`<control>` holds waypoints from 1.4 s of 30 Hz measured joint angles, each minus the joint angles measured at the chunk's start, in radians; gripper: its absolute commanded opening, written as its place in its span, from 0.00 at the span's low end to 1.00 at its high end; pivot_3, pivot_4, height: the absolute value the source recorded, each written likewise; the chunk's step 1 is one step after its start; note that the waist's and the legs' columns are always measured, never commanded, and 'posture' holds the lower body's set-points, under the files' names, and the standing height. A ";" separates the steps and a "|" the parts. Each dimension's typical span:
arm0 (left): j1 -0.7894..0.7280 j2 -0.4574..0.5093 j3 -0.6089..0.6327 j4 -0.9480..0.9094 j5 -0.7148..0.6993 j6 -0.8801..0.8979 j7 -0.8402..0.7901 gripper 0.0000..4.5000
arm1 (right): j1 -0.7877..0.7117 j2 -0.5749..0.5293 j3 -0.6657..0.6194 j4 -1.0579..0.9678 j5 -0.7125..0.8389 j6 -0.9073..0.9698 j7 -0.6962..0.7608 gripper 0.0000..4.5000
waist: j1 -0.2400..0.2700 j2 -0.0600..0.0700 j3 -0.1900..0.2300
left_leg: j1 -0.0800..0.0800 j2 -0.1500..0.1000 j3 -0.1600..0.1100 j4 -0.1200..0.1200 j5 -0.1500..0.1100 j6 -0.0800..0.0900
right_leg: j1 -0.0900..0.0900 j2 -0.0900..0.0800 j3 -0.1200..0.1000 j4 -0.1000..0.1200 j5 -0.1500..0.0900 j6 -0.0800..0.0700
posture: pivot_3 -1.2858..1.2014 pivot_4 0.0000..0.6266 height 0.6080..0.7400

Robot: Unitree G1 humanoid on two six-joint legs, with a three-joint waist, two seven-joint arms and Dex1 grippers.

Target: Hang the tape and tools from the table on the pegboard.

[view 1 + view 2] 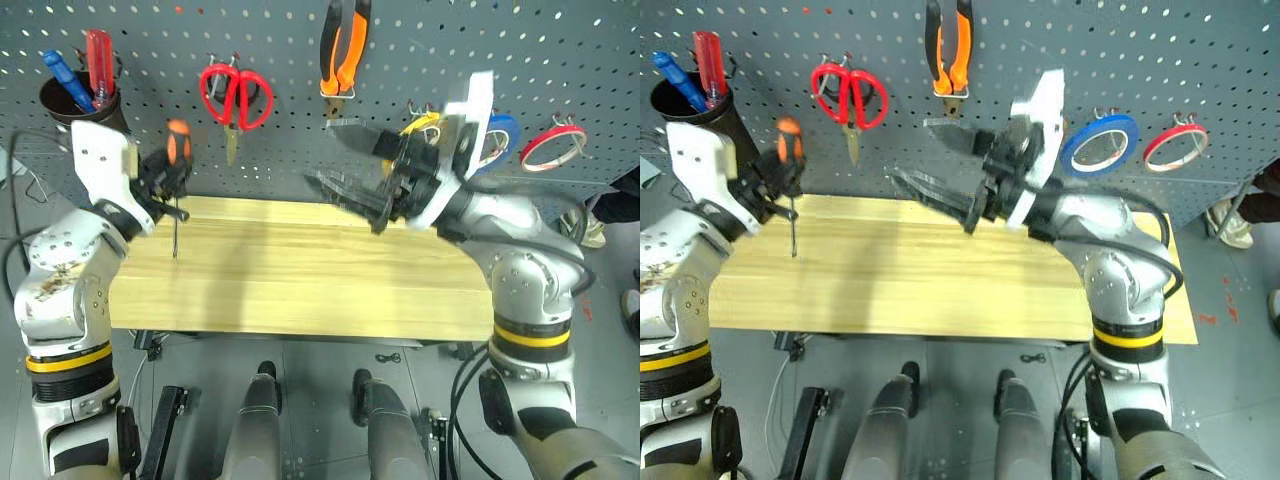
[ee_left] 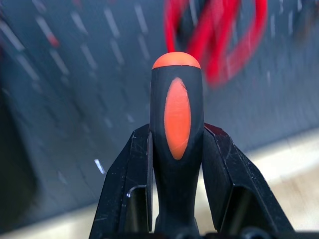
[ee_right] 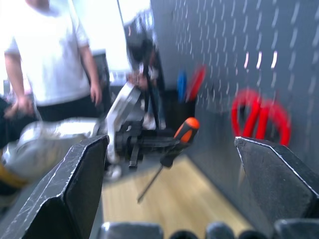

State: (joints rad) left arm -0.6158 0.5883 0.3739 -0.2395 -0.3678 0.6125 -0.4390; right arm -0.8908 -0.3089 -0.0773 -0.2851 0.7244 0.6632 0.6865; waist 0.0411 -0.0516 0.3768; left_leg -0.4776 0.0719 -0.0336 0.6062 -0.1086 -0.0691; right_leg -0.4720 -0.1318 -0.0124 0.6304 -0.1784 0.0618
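Above the worktop's (image 1: 300,270) left end, gripped by the left gripper's (image 1: 165,180) closed fingers: the screwdriver (image 1: 176,150), shaft down. Best carried upright to the black cup on the pegboard (image 1: 150,40), beside the scissors (image 1: 235,95). Right gripper (image 1: 355,165): fingers wide open, empty.

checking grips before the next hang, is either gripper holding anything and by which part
The left gripper holds the screwdriver by its handle, shaft pointing down. The right gripper is open and empty.
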 measured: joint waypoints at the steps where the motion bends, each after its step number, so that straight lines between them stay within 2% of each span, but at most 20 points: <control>1: -0.044 -0.003 0.002 0.008 -0.005 0.000 0.020 0.19 | -0.028 0.011 -0.009 0.023 0.001 -0.010 -0.006 1.00 | 0.006 -0.002 -0.007 | -0.001 0.000 0.000 0.000 0.000 0.000 | 0.000 0.000 0.000 -0.001 0.001 0.000 | 0.61 0.32 1.00; 6: -0.249 0.006 0.004 0.103 -0.005 -0.054 0.078 0.19 | -0.123 0.044 -0.017 0.087 0.003 -0.063 -0.021 1.00 | 0.026 -0.007 -0.035 | 0.000 0.000 0.000 -0.001 0.000 0.000 | 0.004 0.000 -0.002 -0.006 0.003 0.000 | 0.61 0.30 1.00; 11: -0.487 0.035 -0.011 0.376 0.044 -0.210 0.080 0.19 | -0.128 0.049 -0.011 0.123 -0.018 -0.107 -0.019 1.00 | 0.035 -0.009 -0.043 | 0.000 0.000 0.000 0.001 0.000 -0.001 | 0.005 0.000 -0.003 -0.006 0.004 0.000 | 0.60 0.29 1.00; 18: -0.692 0.038 -0.063 0.726 0.103 -0.480 0.051 0.19 | -0.128 0.044 -0.009 0.130 -0.038 -0.116 -0.023 1.00 | 0.029 -0.009 -0.048 | 0.000 0.000 0.000 0.001 0.001 -0.001 | 0.007 0.000 -0.003 -0.005 0.006 0.000 | 0.58 0.29 1.00; 27: -0.672 0.015 -0.053 0.946 0.131 -0.670 0.099 0.19 | -0.116 0.012 -0.010 0.115 -0.043 -0.102 -0.059 1.00 | 0.007 -0.009 -0.048 | 0.000 0.000 0.000 0.001 0.001 -0.001 | 0.007 0.000 -0.003 -0.002 0.007 -0.001 | 0.56 0.33 1.00; 32: -0.638 0.015 -0.038 0.945 0.131 -0.721 0.128 0.19 | -0.102 -0.012 -0.010 0.096 -0.041 -0.083 -0.064 1.00 | -0.005 -0.009 -0.048 | 0.002 0.000 0.000 0.001 0.001 0.000 | 0.007 0.000 -0.003 -0.001 0.007 -0.001 | 0.56 0.35 1.00; 42: -0.596 0.021 -0.025 0.879 0.129 -0.672 0.163 0.19 | -0.085 -0.029 -0.010 0.095 -0.041 -0.067 -0.062 1.00 | -0.013 -0.009 -0.048 | 0.003 0.000 -0.001 0.002 0.003 0.001 | 0.007 0.000 -0.002 0.000 0.008 -0.002 | 0.58 0.35 1.00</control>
State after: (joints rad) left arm -1.2117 0.6096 0.3484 0.6392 -0.2386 -0.0595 -0.2763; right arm -0.9763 -0.3377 -0.0874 -0.1899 0.6831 0.5957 0.6248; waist 0.0278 -0.0606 0.3284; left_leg -0.4748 0.0716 -0.0341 0.6083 -0.1055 -0.0683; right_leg -0.4650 -0.1318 -0.0147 0.6301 -0.1706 0.0600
